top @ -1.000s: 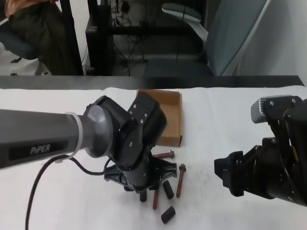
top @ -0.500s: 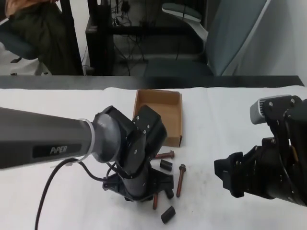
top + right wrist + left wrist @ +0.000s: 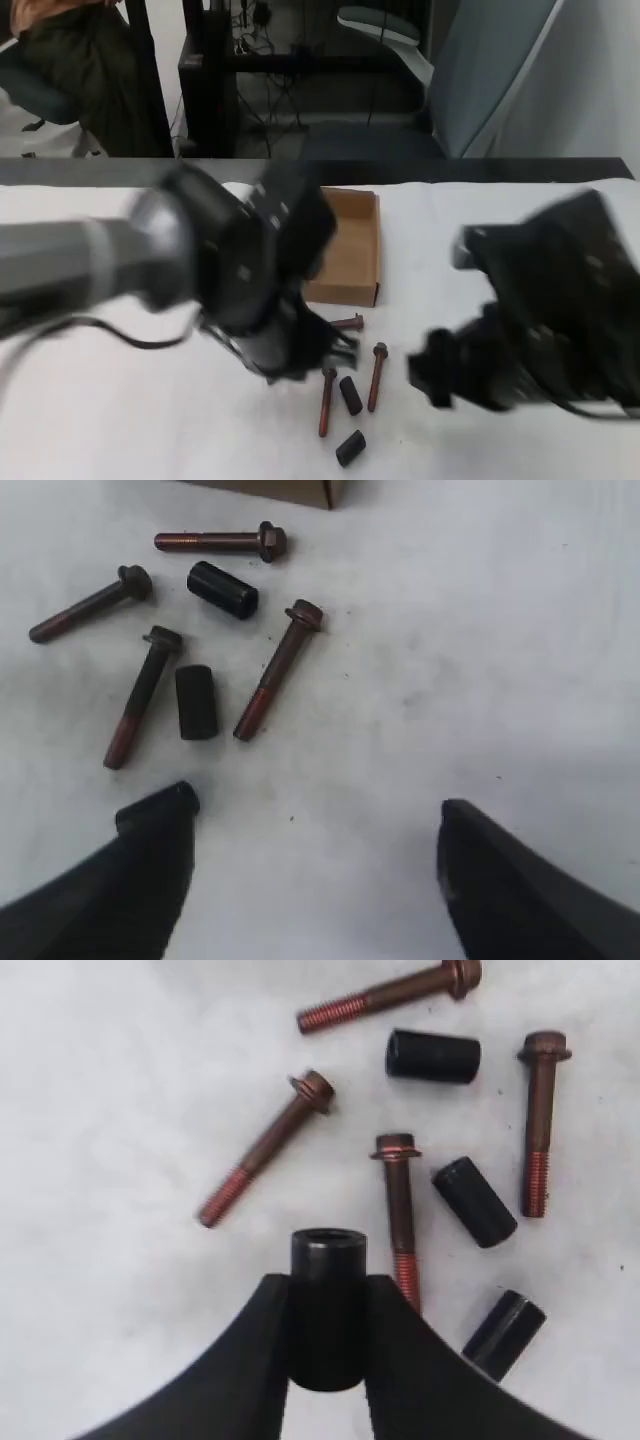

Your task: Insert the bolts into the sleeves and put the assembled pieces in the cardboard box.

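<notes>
Sleeve [image 3: 328, 1310] pinched in left jaws — clear in its wrist view, blurred from above — right jaws spread.

White bench [image 3: 520, 210], perhaps office chairs [image 3: 490, 70] behind

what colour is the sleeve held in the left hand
The sleeve is black, clearest in the left wrist view.

No writing, number or sign can be read here; the bolts [image 3: 398, 1205], the sleeves [image 3: 433, 1056], the cardboard box [image 3: 350, 255] and the white surface [image 3: 100, 420] show no legible print.
</notes>
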`<state>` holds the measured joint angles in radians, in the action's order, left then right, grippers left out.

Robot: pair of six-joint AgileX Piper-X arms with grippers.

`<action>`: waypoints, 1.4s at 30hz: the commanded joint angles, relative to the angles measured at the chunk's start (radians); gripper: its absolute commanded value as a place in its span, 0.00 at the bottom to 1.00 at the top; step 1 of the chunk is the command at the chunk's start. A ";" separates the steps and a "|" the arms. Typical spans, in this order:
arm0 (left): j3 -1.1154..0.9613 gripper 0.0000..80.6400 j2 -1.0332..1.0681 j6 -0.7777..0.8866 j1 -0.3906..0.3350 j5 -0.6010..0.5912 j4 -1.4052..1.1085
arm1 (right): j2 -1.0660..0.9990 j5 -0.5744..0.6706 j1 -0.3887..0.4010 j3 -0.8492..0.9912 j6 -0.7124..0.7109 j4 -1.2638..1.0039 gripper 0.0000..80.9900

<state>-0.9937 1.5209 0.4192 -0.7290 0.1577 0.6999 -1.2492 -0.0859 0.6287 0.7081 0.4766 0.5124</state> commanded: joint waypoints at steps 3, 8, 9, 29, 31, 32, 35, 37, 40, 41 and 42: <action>-0.006 0.02 -0.189 -0.091 0.035 0.142 0.127 | -0.161 -0.006 0.000 0.143 0.111 -0.028 0.58; -0.005 0.02 -0.317 -0.132 0.125 0.136 0.157 | -0.271 -0.014 0.007 0.192 0.220 -0.063 0.40; -0.005 0.02 -0.333 -0.142 0.140 0.133 0.165 | -0.288 -0.026 0.006 0.191 0.240 -0.069 0.40; -0.005 0.02 -0.504 -0.219 0.198 0.124 0.186 | -0.544 -0.074 0.009 0.309 0.344 -0.079 0.58; -0.005 0.02 -0.516 -0.228 0.198 0.124 0.186 | -0.574 -0.075 0.009 0.335 0.326 -0.045 0.58; -0.005 0.02 -0.524 -0.232 0.198 0.124 0.186 | -0.585 -0.075 0.009 0.342 0.326 -0.028 0.58; -0.005 0.02 -0.545 -0.243 0.198 0.124 0.186 | -0.616 -0.075 0.009 0.350 0.326 0.042 0.58; -0.005 0.02 -0.556 -0.243 0.198 0.124 0.186 | -0.625 -0.075 0.009 0.350 0.326 0.083 0.58; -0.005 0.02 -0.565 -0.248 0.198 0.124 0.186 | -0.625 -0.088 0.009 0.350 0.328 0.128 0.55; -0.005 0.02 -0.567 -0.248 0.198 0.124 0.186 | -0.625 -0.089 0.009 0.350 0.328 0.129 0.51; -0.005 0.02 -0.567 -0.248 0.198 0.124 0.186 | -0.625 -0.089 0.009 0.350 0.328 0.129 0.43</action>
<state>-0.9937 0.9660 0.1768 -0.5350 0.2752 0.8892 -1.8481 -0.1836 0.6366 1.0707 0.8082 0.5621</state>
